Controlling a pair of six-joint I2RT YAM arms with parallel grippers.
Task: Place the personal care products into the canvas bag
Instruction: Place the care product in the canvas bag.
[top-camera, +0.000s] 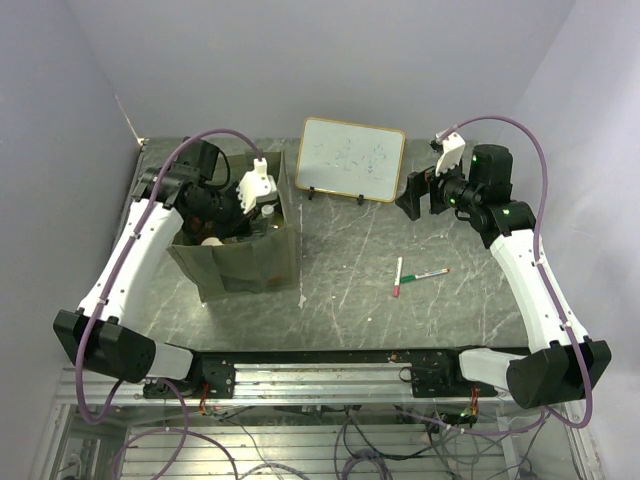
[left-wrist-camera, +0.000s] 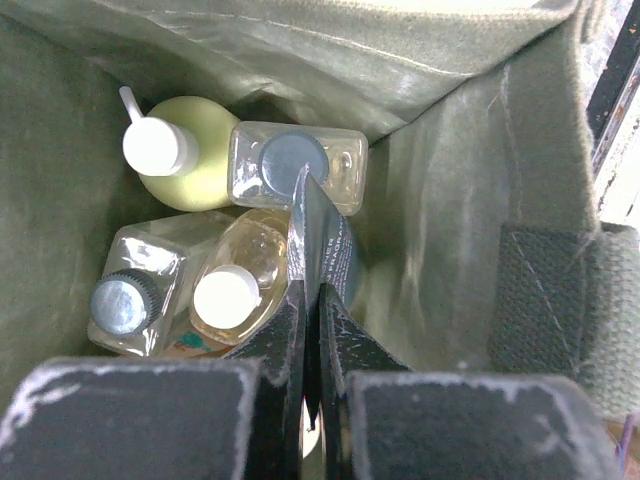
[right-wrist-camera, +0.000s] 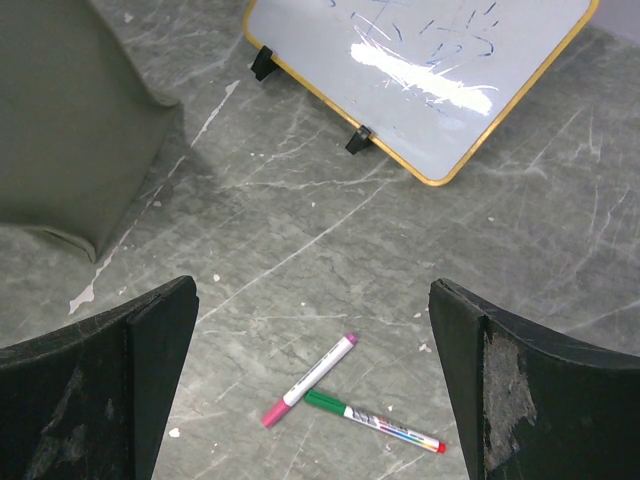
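Left gripper (left-wrist-camera: 312, 285), fingers pressed together, hangs inside the far-left canvas bag (left-wrist-camera: 440, 200) above the bottles (left-wrist-camera: 190, 150). Right gripper (right-wrist-camera: 312, 300) gapes wide over two marker pens (right-wrist-camera: 310, 382).

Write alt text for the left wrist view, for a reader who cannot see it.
Looking down into a boxy olive-green canvas bag, the shut left claw hangs over four small plastic bottles at the bottom: a yellow-green bottle with white cap, a clear amber bottle with white cap, and two clear dark-capped bottles.
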